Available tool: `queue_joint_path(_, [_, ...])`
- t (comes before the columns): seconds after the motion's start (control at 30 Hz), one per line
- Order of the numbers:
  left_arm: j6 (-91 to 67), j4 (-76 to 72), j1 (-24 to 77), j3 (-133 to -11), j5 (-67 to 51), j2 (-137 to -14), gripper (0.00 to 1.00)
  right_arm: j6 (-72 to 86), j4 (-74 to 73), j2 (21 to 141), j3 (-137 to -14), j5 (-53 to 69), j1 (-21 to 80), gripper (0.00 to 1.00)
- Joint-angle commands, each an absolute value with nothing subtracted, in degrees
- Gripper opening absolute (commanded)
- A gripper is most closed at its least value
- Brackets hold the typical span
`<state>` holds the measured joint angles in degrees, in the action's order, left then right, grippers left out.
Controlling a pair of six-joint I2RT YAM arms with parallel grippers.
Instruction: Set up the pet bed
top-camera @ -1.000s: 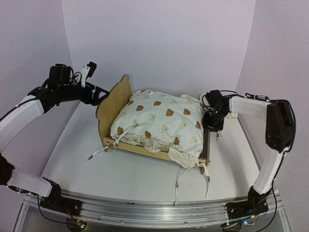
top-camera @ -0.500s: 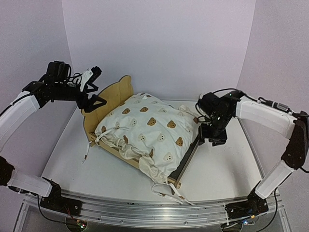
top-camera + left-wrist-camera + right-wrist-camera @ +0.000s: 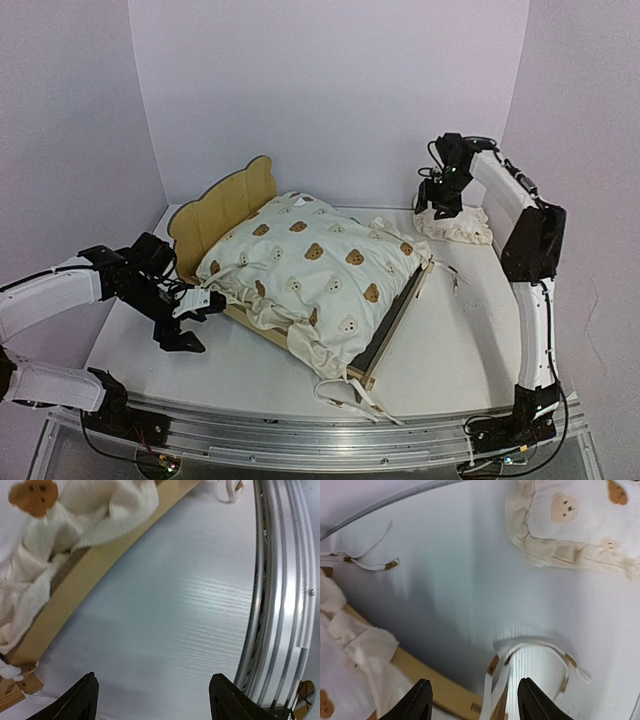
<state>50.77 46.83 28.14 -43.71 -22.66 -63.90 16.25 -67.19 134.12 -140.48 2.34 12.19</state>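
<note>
The pet bed (image 3: 228,203) lies slantwise mid-table, its bear-ear headboard at the back left. A cream bear-print cushion (image 3: 315,262) is heaped on it and spills over the front rail. My left gripper (image 3: 188,320) hovers low over the table beside the bed's front left corner, open and holding nothing. In the left wrist view the plywood rail (image 3: 92,572) runs ahead of the left gripper (image 3: 152,700). My right gripper (image 3: 440,198) hangs open above the small pillow (image 3: 457,227) at the back right. Loose tie strings (image 3: 520,662) lie below the right gripper (image 3: 475,700), not gripped.
An aluminium rail (image 3: 320,435) borders the table's near edge, close to my left gripper in the left wrist view (image 3: 280,605). More cushion strings (image 3: 355,395) trail off the bed's front corner. White walls close in on three sides.
The bed swung slantwise early on, then stayed put. My left arm dropped from above the headboard to the table by the bed's front left corner. My right arm moved back over the pillow.
</note>
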Motion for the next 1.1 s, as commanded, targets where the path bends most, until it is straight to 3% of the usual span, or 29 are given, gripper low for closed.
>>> queue_joint_path(0.0, [55.76,31.13,28.21,-39.66,-10.21,-66.16,0.72,14.45,-61.99,139.78,-139.51,14.03,11.69,0.56])
queue_joint_path(0.33, [57.08,16.55,21.24,-39.82,-9.26,-77.90,0.66,8.21,-58.19,128.22,-113.44,26.05,12.30,0.53])
queue_joint_path(0.7, [58.80,10.48,18.01,-54.70,-16.36,-92.77,0.65,9.17,-55.55,107.41,-86.18,22.26,22.11,0.54])
queue_joint_path(1.07, [58.05,10.72,19.11,-74.40,-20.88,-107.24,0.65,20.81,-45.26,103.70,-80.90,18.16,37.69,0.54])
